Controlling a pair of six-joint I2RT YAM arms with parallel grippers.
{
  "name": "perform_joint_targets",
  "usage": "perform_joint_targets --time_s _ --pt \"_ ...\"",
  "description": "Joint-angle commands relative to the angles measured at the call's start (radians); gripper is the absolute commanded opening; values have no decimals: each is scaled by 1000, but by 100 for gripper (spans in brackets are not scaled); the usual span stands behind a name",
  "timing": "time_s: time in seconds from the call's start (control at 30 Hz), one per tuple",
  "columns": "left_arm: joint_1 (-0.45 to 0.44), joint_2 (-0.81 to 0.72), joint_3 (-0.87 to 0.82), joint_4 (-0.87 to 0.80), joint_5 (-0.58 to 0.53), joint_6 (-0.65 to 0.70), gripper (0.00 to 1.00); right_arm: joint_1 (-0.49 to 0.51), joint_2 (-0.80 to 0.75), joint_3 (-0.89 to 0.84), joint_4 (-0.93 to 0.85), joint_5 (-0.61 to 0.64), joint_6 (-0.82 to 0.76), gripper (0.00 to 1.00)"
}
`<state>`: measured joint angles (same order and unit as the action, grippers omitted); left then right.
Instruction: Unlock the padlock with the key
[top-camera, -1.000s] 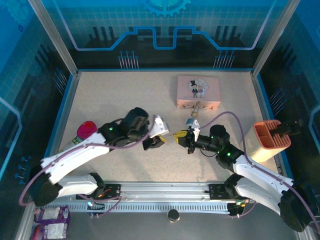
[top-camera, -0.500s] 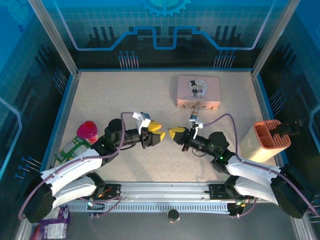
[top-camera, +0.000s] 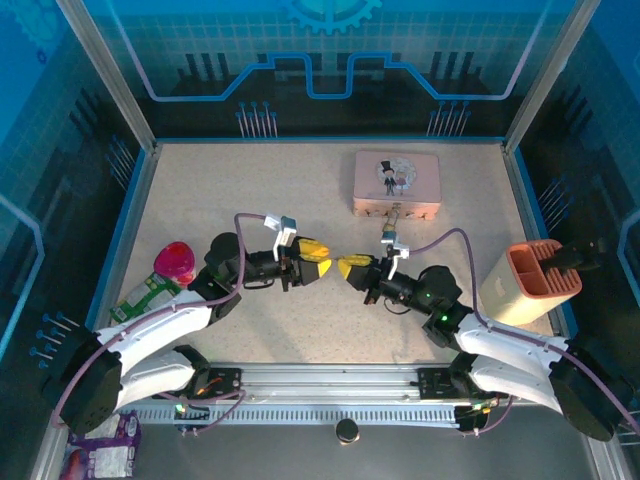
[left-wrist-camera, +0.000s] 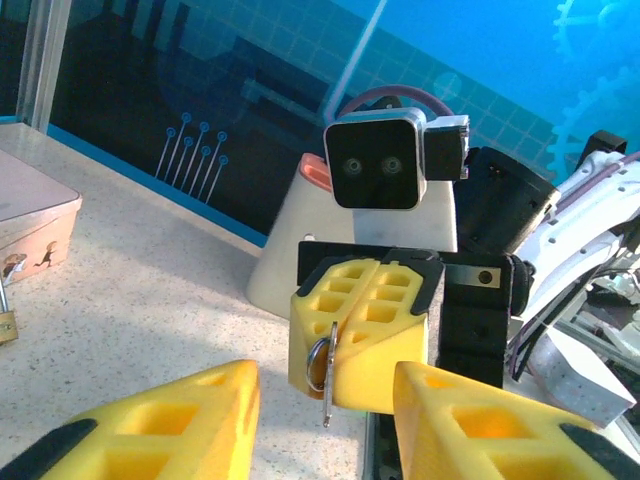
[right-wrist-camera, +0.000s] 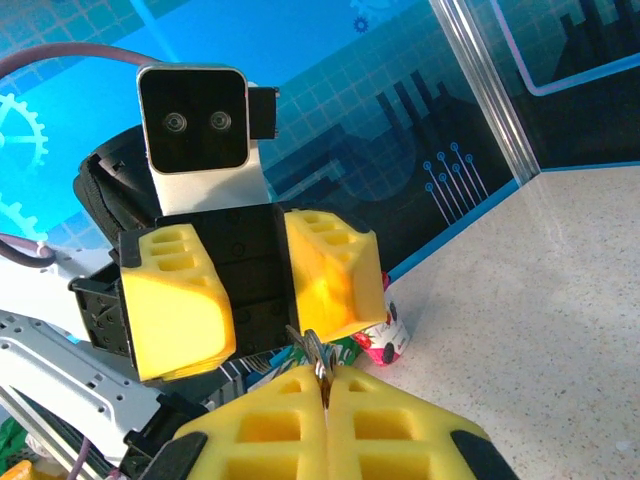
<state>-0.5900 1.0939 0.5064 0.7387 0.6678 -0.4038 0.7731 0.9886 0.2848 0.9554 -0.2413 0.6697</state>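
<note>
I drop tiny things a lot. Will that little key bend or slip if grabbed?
Probably stiff: the key sticks straight out of the right gripper. Likely light and slippery: thin bare metal, so it may twist when pulled.

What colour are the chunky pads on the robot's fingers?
Bright yellow; the pads show best in the left wrist view.

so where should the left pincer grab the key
Probably the bare blade of the key sticking out of the shut right pincer. Bring the open left pincer straight in, head-on: the blade sits edge-on to it, flat faces toward each jaw.
</note>
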Motion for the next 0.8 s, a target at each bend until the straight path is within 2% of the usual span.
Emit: perform_joint_targets --time_s 0.0,0.17,0.27,0.43,0.67,0.77 --pt "5 5 15 36 49 -9 35 21 4 42 24 29 2 0" --pt "4 12 26 17 72 -3 20 30 15 52 27 36 0 0" --pt "5 1 24 13 62 1 16 38 24 52 32 42 -1 0" --pt "5 -10 24 4 44 8 16 46 22 48 26 46 -7 0" --pt "4 -17 32 -23 42 18 1 48 15 37 15 55 -7 0" --pt "4 -25 34 -34 36 25 0 49 10 42 -13 61 -8 0"
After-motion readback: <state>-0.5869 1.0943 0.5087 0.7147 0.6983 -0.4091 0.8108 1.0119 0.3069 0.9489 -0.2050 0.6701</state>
